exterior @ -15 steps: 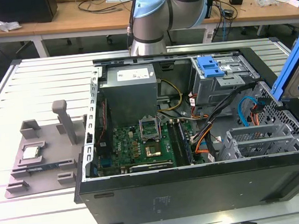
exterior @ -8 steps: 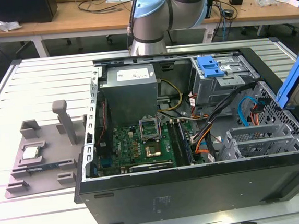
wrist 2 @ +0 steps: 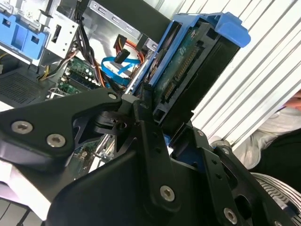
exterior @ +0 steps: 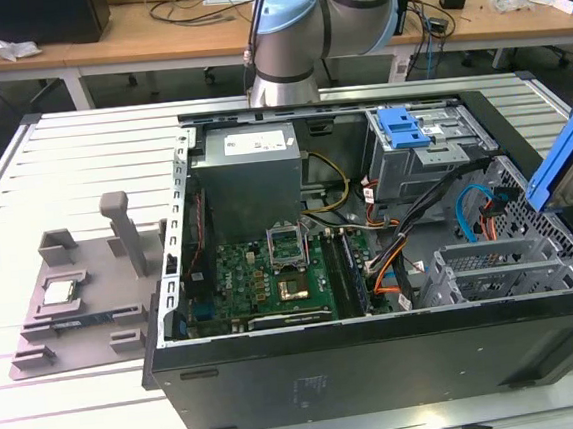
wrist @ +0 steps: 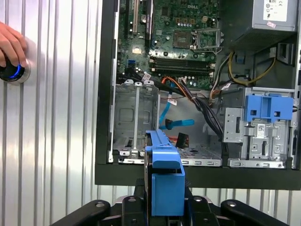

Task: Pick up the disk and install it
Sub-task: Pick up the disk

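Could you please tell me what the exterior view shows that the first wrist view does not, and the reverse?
Exterior view: the grey fixture holding a processor chip, and the arm's joint. First wrist view: a hand on a lit button. Both: the open computer case, its motherboard, and the disk with blue rails.

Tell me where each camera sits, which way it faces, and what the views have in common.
Exterior view: off the arm, high up, looking down into the open computer case on the slatted table; the arm's joints show.
First wrist view: on the arm, looking down past the disk into the case; the end effector shows, gripping the disk.
Second wrist view: on the arm, behind the end effector, looking slantwise along the disk at the case's wiring.
Shared: all three show the disk and case.
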Motion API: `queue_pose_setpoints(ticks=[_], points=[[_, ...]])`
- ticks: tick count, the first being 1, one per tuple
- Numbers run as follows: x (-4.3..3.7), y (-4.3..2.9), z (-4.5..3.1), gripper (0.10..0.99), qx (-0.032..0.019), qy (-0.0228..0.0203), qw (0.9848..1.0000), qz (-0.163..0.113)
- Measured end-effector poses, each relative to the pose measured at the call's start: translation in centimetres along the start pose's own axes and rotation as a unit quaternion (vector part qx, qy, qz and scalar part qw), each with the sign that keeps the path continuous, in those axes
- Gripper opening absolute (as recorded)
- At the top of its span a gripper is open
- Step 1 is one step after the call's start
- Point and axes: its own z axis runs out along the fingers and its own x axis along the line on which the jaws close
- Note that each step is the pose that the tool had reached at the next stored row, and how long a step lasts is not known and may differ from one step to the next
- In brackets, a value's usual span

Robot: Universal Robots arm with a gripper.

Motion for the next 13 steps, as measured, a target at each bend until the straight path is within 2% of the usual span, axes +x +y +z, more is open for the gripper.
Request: queue_pose_setpoints(ticks=[1, 2, 8, 9, 11, 13], points=[[0.17, 0.15, 0.00, 0.369, 0.0002, -0.0038, 1.0000, 0.000], [0.31, 0.39, 0.00, 0.369, 0.0002, -0.0053, 1.0000, 0.000], [0.30, 1.92, 0.19, 0.369, 0.0003, -0.0037, 1.0000, 0.001], [0.31, 2.02, 0.25, 0.369, 0.0003, -0.0032, 1.0000, 0.003], [0.31, 2.03, 0.49, 0.369, 0.0013, -0.0021, 0.9996, 0.027], [0.32, 2.05, 0.61, 0.369, 0.0006, -0.0006, 0.9992, 0.039]])
